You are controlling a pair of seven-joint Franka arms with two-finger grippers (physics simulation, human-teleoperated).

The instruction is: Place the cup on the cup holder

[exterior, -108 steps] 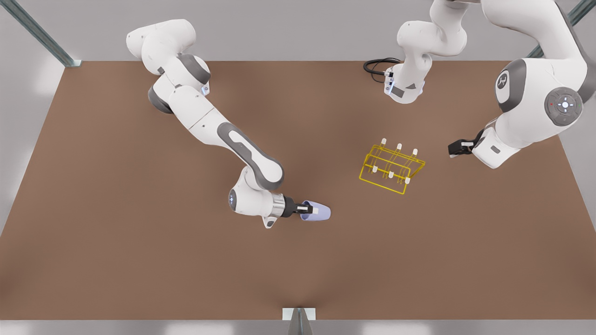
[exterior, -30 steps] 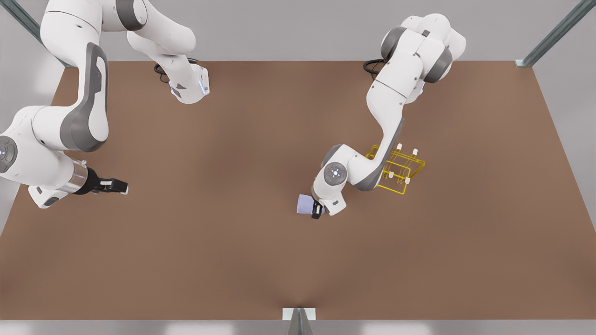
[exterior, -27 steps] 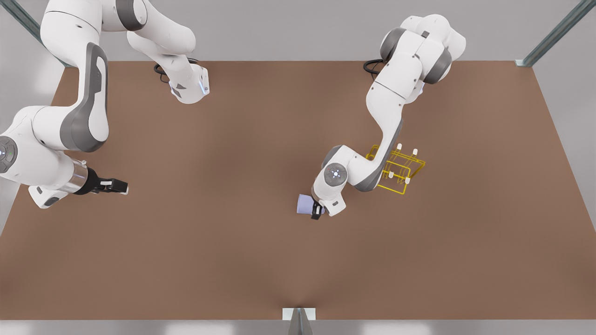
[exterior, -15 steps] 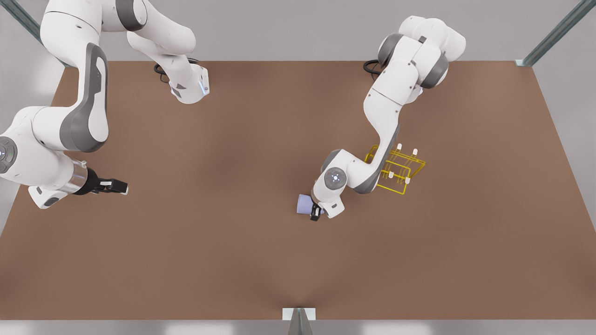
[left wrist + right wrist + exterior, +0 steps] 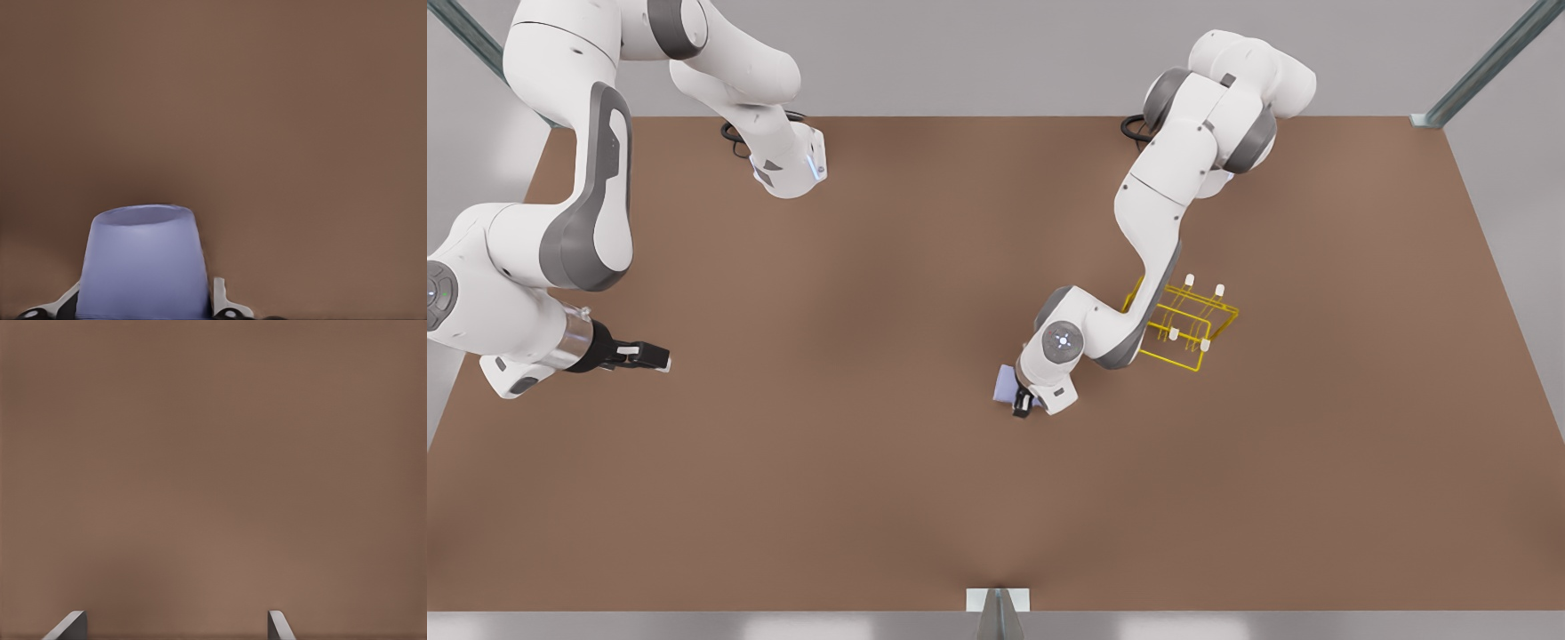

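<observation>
A brown desk point(image 5: 925, 498) seen from above carries a small lavender-blue cup point(image 5: 1004, 385) and a yellow wire cup holder point(image 5: 1183, 322) with white-capped pegs. The left pincer point(image 5: 1021, 404) pinches the cup near the desk's middle; in the left wrist view the cup point(image 5: 142, 263) sits between its two fingers point(image 5: 221, 299), tapered, with its narrow end pointing away. The cup holder stands nearby toward the front view's right, partly behind that arm's forearm.

The cup looks light, rigid and smooth, so it could slip; gripping across the wide end of its wall seems soundest. The thin pegs leave little margin for lowering it.

The right pincer point(image 5: 645, 356) waits spread open near the front view's left edge, well apart. Bare desk surrounds the cup holder, far from any edge.
</observation>
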